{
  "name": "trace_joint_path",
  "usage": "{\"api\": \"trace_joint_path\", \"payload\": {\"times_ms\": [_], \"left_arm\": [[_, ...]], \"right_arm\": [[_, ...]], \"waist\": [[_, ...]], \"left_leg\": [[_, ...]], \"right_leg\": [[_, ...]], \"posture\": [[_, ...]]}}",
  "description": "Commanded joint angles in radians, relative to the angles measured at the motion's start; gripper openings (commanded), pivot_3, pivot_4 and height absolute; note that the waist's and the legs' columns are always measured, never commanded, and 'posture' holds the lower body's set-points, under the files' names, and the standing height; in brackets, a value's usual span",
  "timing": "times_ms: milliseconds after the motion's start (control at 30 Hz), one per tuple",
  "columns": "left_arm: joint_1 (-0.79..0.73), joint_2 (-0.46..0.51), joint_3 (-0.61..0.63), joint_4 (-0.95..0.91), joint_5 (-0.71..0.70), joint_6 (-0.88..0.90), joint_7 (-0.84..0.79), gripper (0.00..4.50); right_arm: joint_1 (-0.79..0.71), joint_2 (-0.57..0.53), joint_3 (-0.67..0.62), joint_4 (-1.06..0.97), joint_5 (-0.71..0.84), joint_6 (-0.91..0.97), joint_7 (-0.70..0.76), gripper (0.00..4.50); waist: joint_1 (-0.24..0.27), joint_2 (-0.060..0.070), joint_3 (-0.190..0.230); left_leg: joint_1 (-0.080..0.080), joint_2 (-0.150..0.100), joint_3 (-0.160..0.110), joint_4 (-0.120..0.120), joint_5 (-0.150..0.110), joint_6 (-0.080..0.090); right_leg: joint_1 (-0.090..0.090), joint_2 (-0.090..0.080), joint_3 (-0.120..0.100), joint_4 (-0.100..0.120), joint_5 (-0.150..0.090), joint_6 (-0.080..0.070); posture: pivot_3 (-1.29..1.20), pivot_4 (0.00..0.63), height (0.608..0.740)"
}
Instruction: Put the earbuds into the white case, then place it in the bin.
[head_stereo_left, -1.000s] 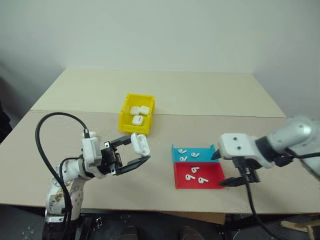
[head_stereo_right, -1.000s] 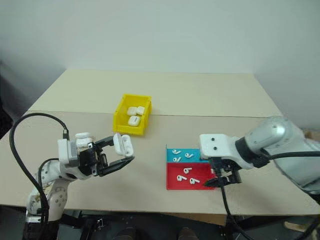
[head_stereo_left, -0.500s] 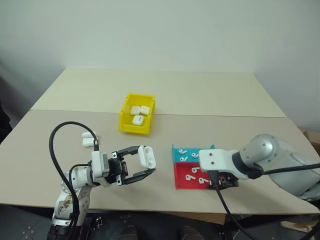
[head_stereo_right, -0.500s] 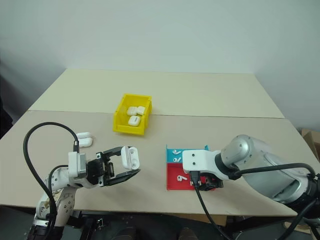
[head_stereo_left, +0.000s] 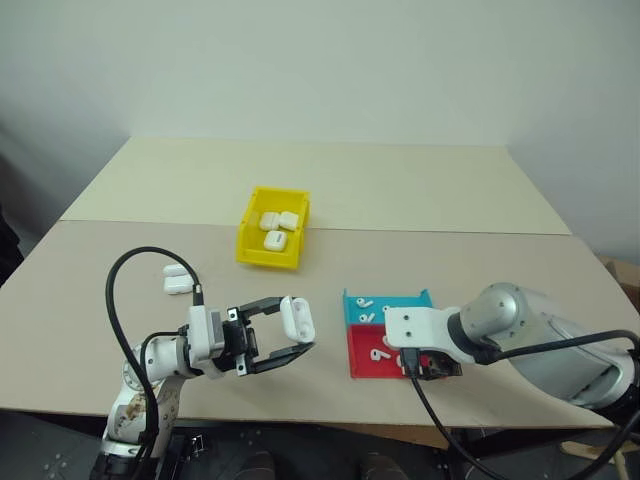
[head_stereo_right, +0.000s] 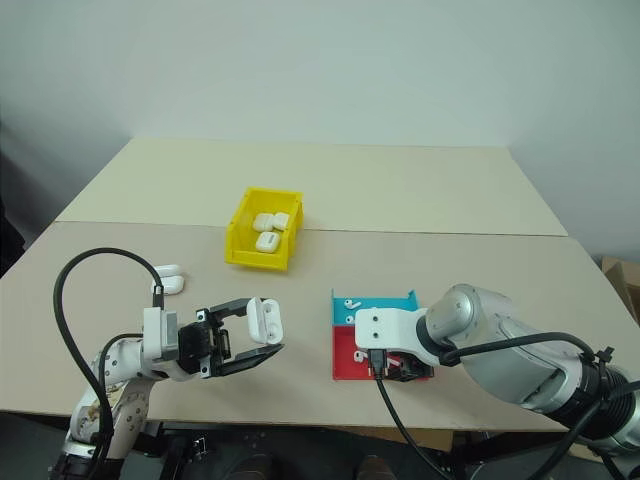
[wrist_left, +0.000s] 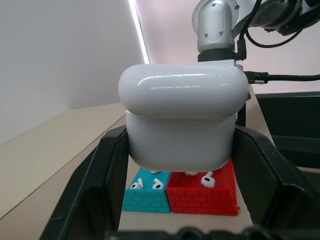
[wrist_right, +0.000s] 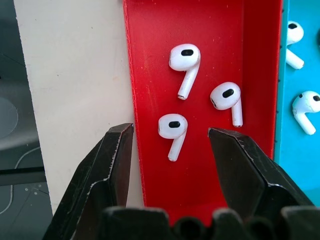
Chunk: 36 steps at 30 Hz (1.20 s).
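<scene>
Earbud (wrist_right: 173, 131) between open right hand (wrist_right: 170, 142) fingers

A pale beige table (head_stereo_left: 400, 190) fills most of the frame, with a seam running across it a little above the middle. Right of centre, low in the frame, a shallow blue tray (head_stereo_left: 352, 300) sits touching a shallow red tray (head_stereo_left: 358, 362) just below it. At left of centre two spare white cases (head_stereo_left: 178, 279) lie together on the table. A plain light wall (head_stereo_left: 320, 60) spans the top.
</scene>
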Motion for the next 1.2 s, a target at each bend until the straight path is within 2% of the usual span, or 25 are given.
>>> {"api": "trace_joint_path", "payload": {"times_ms": [33,167,300,1200], "left_arm": [[-0.006,0.011,-0.007,-0.036,-0.003,-0.028,0.007,2.78],[-0.015,0.017,-0.014,-0.034,0.007,-0.025,0.023,2.78],[-0.019,0.038,-0.019,-0.037,0.017,-0.011,0.027,2.78],[-0.003,0.052,-0.035,-0.038,0.041,-0.037,0.068,2.78]], "right_arm": [[-0.022,0.008,0.011,-0.001,-0.032,-0.017,0.000,2.86],[-0.014,0.019,0.036,-0.005,-0.056,-0.022,-0.004,2.86],[-0.009,0.022,0.043,0.008,-0.082,-0.031,-0.009,1.96],[0.010,0.044,0.055,0.044,-0.141,-0.099,0.036,1.96]], "waist": [[0.000,0.000,0.000],[0.000,0.000,0.000],[0.000,0.000,0.000],[0.000,0.000,0.000]], "left_leg": [[0.000,0.000,0.000,0.000,0.000,0.000],[0.000,0.000,0.000,0.000,0.000,0.000],[0.000,0.000,0.000,0.000,0.000,0.000],[-0.001,0.000,0.000,-0.002,0.000,0.000]], "right_leg": [[0.000,0.000,0.000,0.000,0.000,0.000],[0.000,0.000,0.000,0.000,0.000,0.000],[0.000,0.000,0.000,0.000,0.000,0.000],[0.000,0.000,-0.001,-0.004,0.000,0.000]], "posture": [[0.00,0.150,0.740],[0.00,0.150,0.740],[0.00,0.150,0.740],[0.00,0.150,0.740]]}}
